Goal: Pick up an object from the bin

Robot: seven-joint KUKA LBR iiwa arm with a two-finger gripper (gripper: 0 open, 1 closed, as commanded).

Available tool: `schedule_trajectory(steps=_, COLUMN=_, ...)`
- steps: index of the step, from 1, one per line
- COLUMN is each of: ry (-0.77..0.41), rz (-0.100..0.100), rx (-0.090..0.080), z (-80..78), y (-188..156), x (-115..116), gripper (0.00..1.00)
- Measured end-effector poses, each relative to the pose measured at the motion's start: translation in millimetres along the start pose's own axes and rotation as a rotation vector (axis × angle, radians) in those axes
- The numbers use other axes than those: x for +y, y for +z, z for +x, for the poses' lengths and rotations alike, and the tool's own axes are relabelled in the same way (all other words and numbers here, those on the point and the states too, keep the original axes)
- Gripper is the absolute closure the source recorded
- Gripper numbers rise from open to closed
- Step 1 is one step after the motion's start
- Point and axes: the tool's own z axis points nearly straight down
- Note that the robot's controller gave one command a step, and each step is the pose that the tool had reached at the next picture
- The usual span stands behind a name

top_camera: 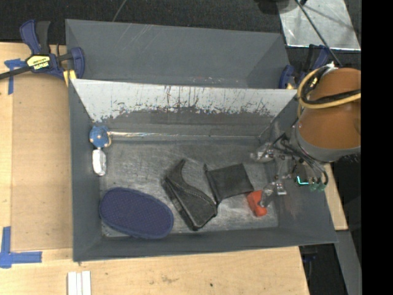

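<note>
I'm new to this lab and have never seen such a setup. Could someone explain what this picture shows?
A single camera looks down into a grey metal bin from above and slightly to one side. The orange-covered machine entering from the right is a robot arm. At its tip is a two-finger gripper, made for picking things up.

On the bin's floor lie:
- a blue oval fabric pad
- a dark grey curved wedge-shaped piece
- a black flat squarish piece
- a small red block
- a small blue-and-white item by the left wall

The gripper is low at the bin's right end, right beside the red block. I cannot tell whether it holds anything.
</note>
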Motion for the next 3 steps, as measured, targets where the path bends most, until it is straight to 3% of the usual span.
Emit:
schedule_trajectory(steps=1, ry=-0.182, rz=0.001, rx=-0.008, z=-11.7, y=101, x=-28, gripper=0.00)
schedule_trajectory(steps=2, ry=-0.184, rz=0.003, rx=-0.018, z=-14.9, y=97, x=-27, gripper=1.00)
schedule_trajectory(steps=3, ry=-0.209, rz=0.004, rx=-0.017, z=-36.1, y=-29, x=-24, gripper=1.00)
